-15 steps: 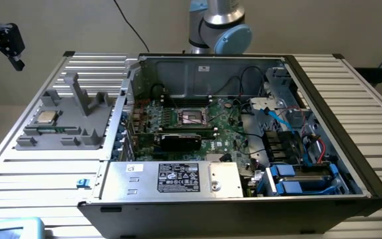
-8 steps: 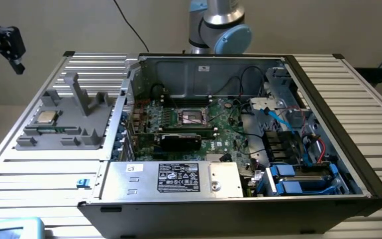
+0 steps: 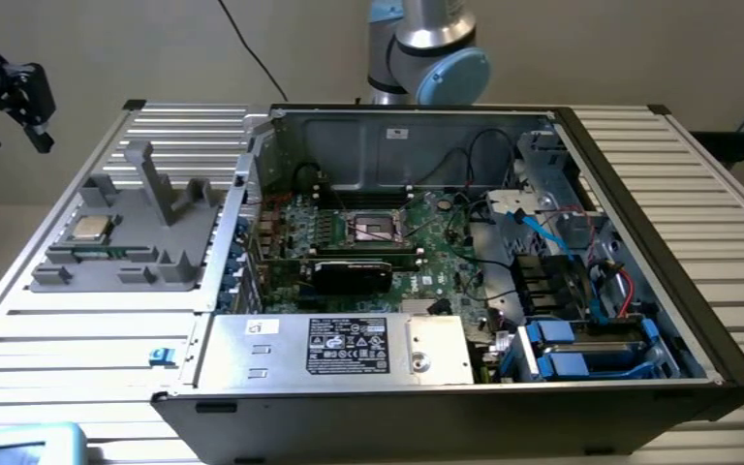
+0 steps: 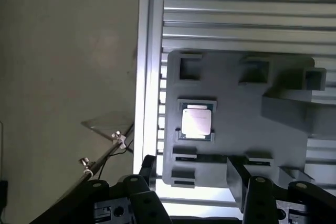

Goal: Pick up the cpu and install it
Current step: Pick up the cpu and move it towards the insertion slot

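A slatted metal table (image 3: 75, 339) carried an open computer case (image 3: 411, 145), which lay on its side with its inside facing up. Behind the case, at the far side of the table, stood the lower joints of the arm (image 3: 430, 48), grey with a pale blue cap. The rest of the arm reached out of the exterior view.

Inside the case, a silver box (image 3: 236, 349) with a white label sat along the near edge. A green board (image 3: 444, 247) covered the floor of the case. On it was a black card (image 3: 353, 273), just nearer than a square socket (image 3: 379, 229).

On the exterior view's left, a grey holder (image 3: 152, 242) with upright posts lay flat on the table beside the case.

The black gripper (image 3: 11, 126) hung high near the far corner on the exterior view's left, above the table's edge and well apart from the holder. In the wrist view it pointed down, with both the holder and the floor (image 4: 68, 77) beyond the table below it. Its fingers (image 4: 131, 198) stood spread wide with nothing between them.

The cpu (image 3: 92, 229), a small square with a shiny metal top, lay flat in a shallow seat on the holder, untouched.
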